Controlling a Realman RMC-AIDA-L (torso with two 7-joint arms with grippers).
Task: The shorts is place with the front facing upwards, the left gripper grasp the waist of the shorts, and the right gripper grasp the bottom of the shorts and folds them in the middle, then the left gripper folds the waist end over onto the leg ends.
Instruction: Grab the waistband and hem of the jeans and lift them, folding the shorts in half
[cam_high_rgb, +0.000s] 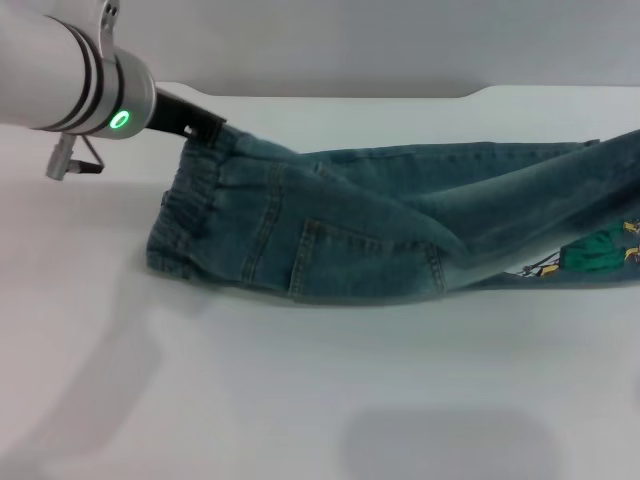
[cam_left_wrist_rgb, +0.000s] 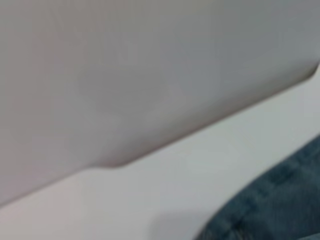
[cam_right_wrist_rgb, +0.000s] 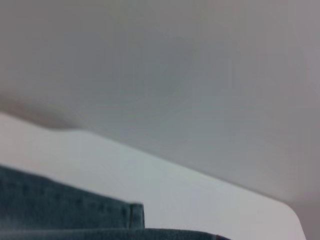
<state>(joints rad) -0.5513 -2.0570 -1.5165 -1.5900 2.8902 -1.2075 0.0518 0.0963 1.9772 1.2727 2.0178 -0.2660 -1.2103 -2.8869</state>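
A white counter (cam_high_rgb: 300, 400) against a plain pale wall carries the shorts (cam_high_rgb: 380, 240), still being doubled lengthwise, one leg held up over the other, with the pocket stitching facing up. The waist (cam_high_rgb: 185, 215) is towards the robot's left, and the hems run off the right edge of the head view, where the cartoon patch (cam_high_rgb: 595, 252) shows. The left end effector (cam_high_rgb: 195, 125) sits at the far corner of the waist, touching the puckered band; its fingers are pinching the cloth. The right end effector is not visible in any view; its wrist camera shows only a stitched denim edge (cam_right_wrist_rgb: 70, 210) and bare counter. Judged risk: if the left grip has caught only the top layer of the band, lifting the waist towards the hems would peel the layers apart and undo the lengthwise fold.
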